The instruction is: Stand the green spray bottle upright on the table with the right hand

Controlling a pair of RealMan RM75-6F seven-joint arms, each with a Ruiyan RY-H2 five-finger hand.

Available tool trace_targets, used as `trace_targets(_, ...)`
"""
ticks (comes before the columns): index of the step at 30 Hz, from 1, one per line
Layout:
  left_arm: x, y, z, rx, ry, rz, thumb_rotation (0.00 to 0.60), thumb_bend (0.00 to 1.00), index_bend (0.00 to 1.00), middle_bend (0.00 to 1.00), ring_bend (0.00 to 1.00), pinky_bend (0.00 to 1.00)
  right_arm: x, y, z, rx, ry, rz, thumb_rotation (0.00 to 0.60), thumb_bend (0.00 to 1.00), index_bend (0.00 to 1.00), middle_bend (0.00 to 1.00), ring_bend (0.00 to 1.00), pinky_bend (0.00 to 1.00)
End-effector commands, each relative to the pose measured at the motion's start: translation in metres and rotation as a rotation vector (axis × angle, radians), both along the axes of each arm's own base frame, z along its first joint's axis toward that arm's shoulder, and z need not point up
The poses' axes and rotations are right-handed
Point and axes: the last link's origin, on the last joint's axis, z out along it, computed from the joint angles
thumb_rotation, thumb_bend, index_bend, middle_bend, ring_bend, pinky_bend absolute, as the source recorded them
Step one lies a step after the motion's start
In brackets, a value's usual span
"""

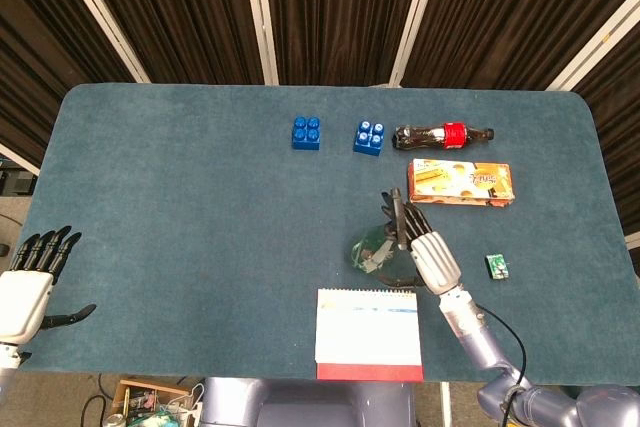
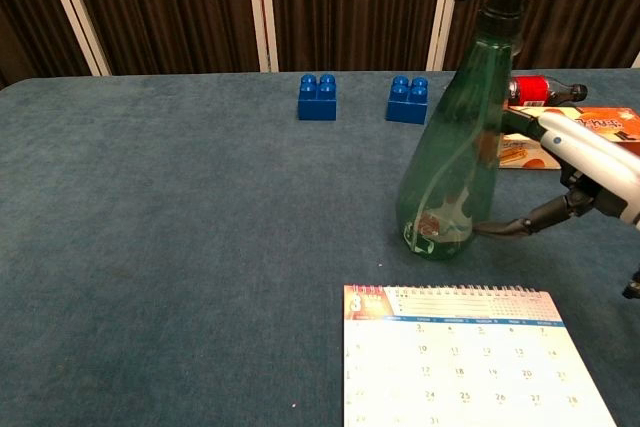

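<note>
The green spray bottle (image 2: 455,147) stands up straight on the counter (image 1: 180,227), near the front edge and a bit right of the middle. It is see-through green plastic, wide and round at the bottom and thin at the neck, with a black trigger top. The right hand (image 2: 585,182) is at 3 o'clock from the bottle, low by its fat part. Its dark fingers (image 2: 520,225) curl toward the bottle, and one tip looks like it touches the side, but I cannot tell if the hand is really gripping. The left hand (image 1: 30,282) is far off at the front left corner, with fingers spread and holding nothing. A calendar (image 2: 465,362) with white paper and a wire spine lies at 6 o'clock from the bottle. Two bumpy blue blocks (image 1: 306,132) (image 1: 369,137) sit toward the back. A cola bottle (image 1: 443,135) lies on its side beside them, with a flat orange box (image 1: 460,183) just in front. A tiny green thing (image 1: 496,266) lies to the right. The counter has fuzzy blue-green cloth and round corners. Dark curtains (image 1: 340,7) with pale strips hang behind.
</note>
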Motion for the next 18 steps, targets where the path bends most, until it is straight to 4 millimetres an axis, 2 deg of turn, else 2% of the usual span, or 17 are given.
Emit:
trace_targets(1, 0.000, 0.000, 0.000, 0.001, -0.001, -0.001, 0.600, 0.06, 0.00, 0.00, 0.00, 0.03, -0.003, 0.000, 0.002, -0.001, 0.026, -0.007, 0.600, 0.00, 0.00, 0.00, 0.00, 0.00)
trace_targets(18, 0.001, -0.002, 0.000, 0.000, -0.002, -0.004, 0.600, 0.06, 0.00, 0.00, 0.00, 0.03, -0.019, -0.003, 0.026, -0.037, 0.071, -0.059, 0.600, 0.00, 0.00, 0.00, 0.00, 0.00)
